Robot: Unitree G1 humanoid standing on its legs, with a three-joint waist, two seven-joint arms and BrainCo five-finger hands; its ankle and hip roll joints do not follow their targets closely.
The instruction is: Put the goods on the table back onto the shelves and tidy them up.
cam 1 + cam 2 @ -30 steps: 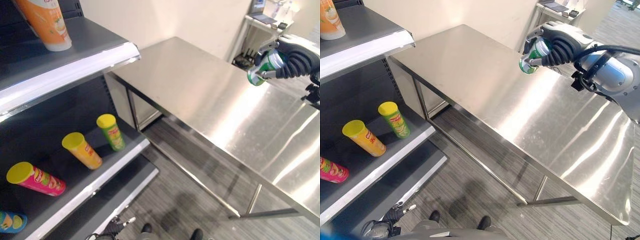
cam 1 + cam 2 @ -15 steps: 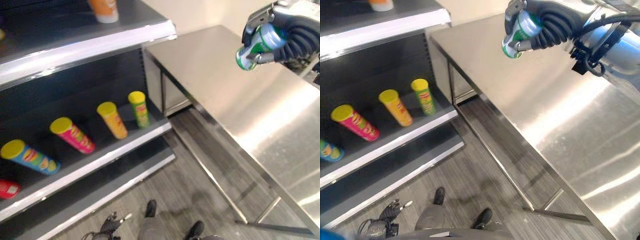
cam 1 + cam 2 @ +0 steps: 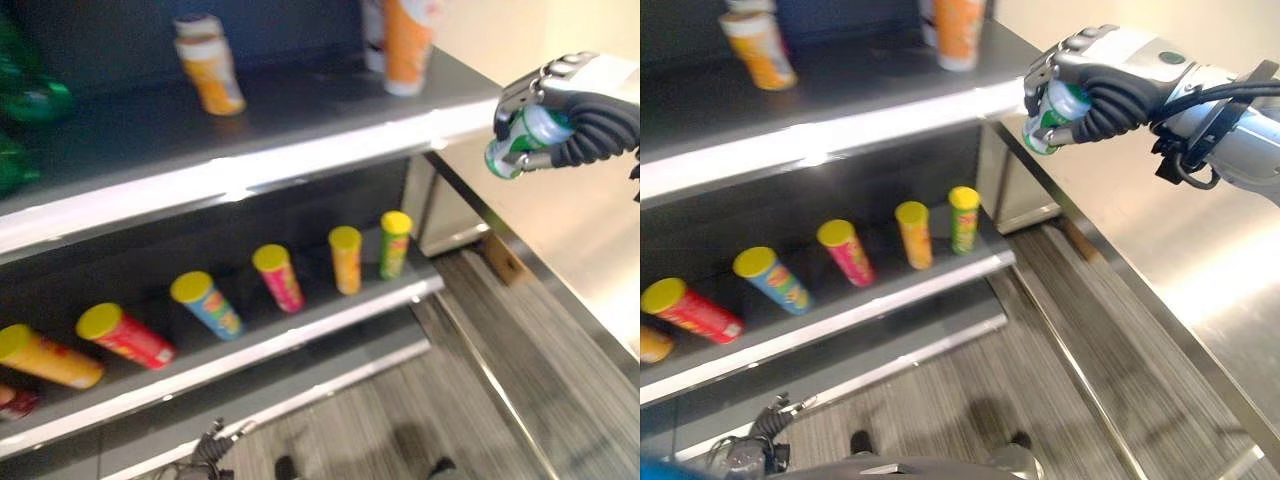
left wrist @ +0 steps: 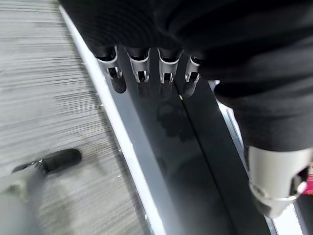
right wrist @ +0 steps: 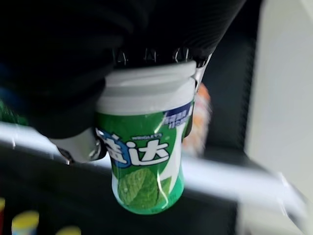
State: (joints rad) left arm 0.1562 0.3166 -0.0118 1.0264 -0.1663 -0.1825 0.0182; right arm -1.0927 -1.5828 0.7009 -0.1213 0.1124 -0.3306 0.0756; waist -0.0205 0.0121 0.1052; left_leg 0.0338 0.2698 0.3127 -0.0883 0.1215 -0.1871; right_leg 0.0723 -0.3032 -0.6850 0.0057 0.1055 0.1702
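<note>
Right hand: the right hand (image 3: 1100,85) is seen curled round a green gum bottle (image 3: 1050,116), fingers and thumb clamped on its body; it is held in the air just off the end of the upper shelf (image 3: 840,130).
Gum bottle: the green body and white cap are seen in the right wrist view (image 5: 146,152); the bottle is held tilted, lying across the palm, touching neither shelf nor surface.
Left hand: the left hand (image 4: 146,63) is seen hanging low beside the foot of the shelving, fingers straight and relaxed, nothing held.
Upper shelf: two orange bottles are observed, one toward the left (image 3: 210,70) and one near the right end (image 3: 408,45); green items (image 3: 30,100) are noted at the far left, too blurred to identify.
Lower shelf: a row of yellow-lidded tube cans is recorded on the lower shelf (image 3: 300,345), all upright: green (image 3: 394,243), orange (image 3: 346,258), pink (image 3: 278,277), blue (image 3: 206,302), red (image 3: 123,335) and a yellow-orange one (image 3: 45,357), each standing apart from its neighbour.
Surface: the steel surface (image 3: 1200,260) is seen to the right of the shelving, below and behind the right hand.
Floor: grey striped flooring (image 3: 520,400) is noted between shelving and surface.
</note>
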